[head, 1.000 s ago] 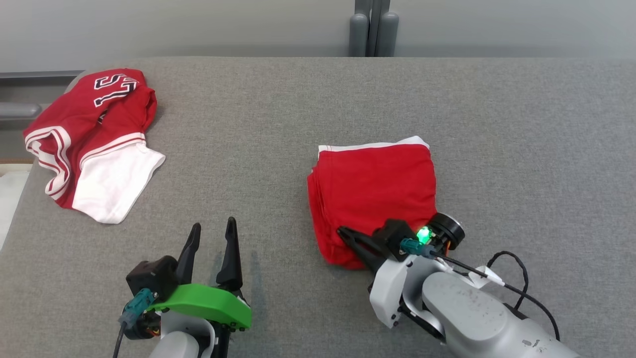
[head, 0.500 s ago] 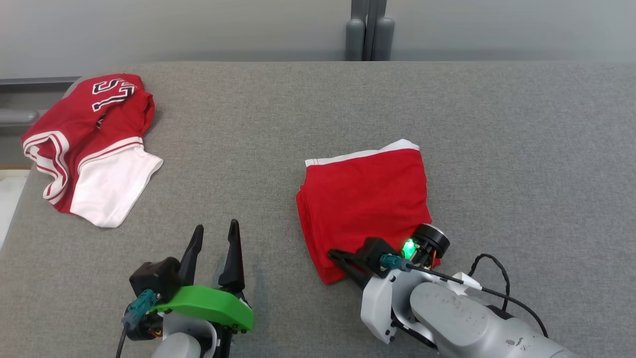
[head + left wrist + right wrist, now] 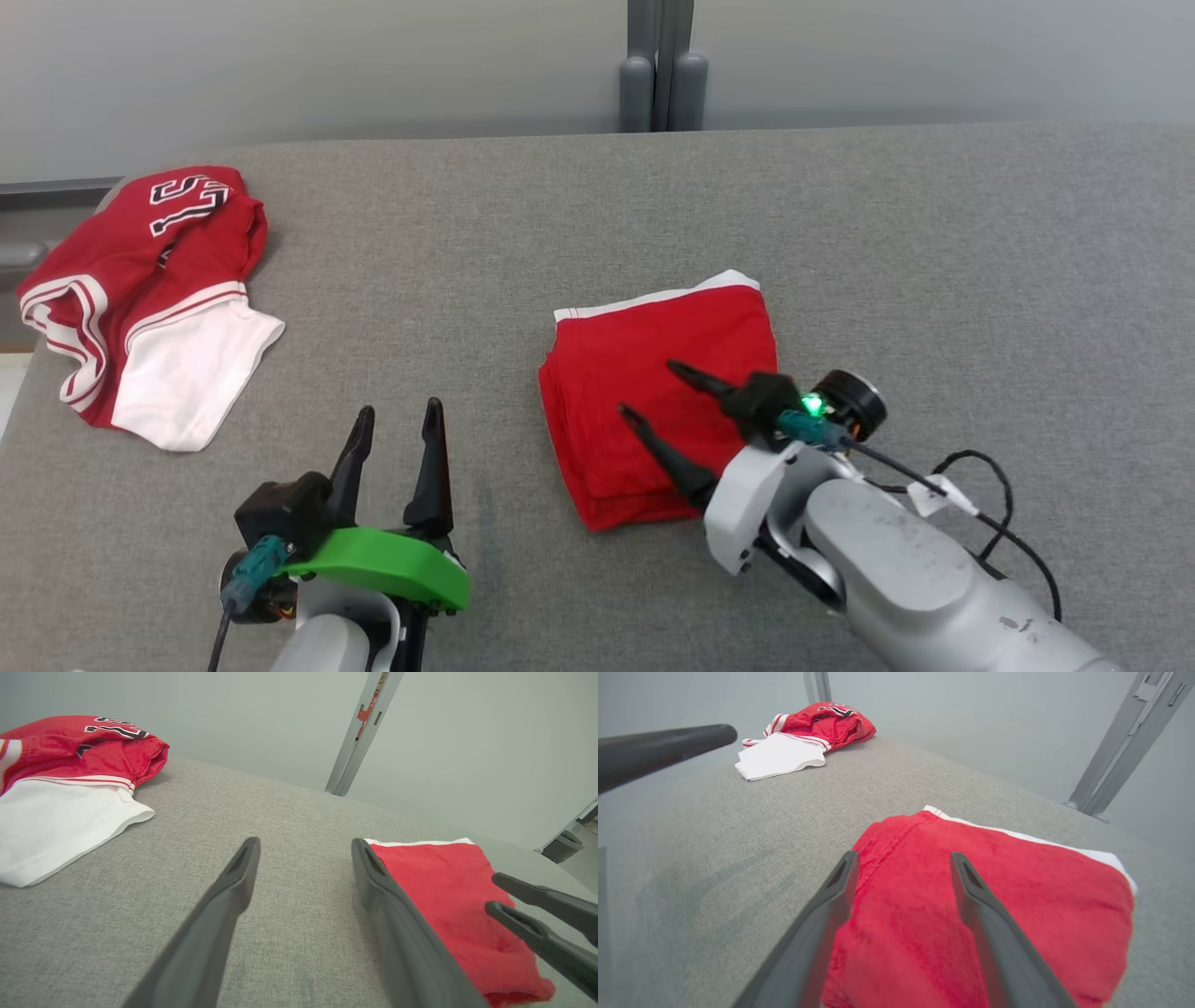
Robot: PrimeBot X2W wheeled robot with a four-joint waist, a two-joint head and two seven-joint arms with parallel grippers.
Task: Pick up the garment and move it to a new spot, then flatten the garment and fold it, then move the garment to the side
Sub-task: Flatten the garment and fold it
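Note:
The garment (image 3: 597,364) is a red piece with a white band along its far edge, folded into a thick square on the grey table (image 3: 560,205). My right gripper (image 3: 648,387) hovers open just over its near half, fingers spread and holding nothing. From the right wrist view the garment (image 3: 1041,896) lies flat under and beyond that gripper (image 3: 904,856). My left gripper (image 3: 400,407) stands open and empty over bare cloth to the garment's left. The left wrist view has the garment (image 3: 448,891) at its right, with the right gripper (image 3: 493,891) above it and my left gripper (image 3: 305,841) short of it.
A second red and white jersey (image 3: 140,289) with black-and-white lettering lies crumpled at the table's far left corner, near the left edge. A grey post (image 3: 658,65) stands behind the table's far edge against a pale wall.
My right gripper has opened, let go of the garment's near corner and lifted over it. The head camera has shifted. The left arm stays put.

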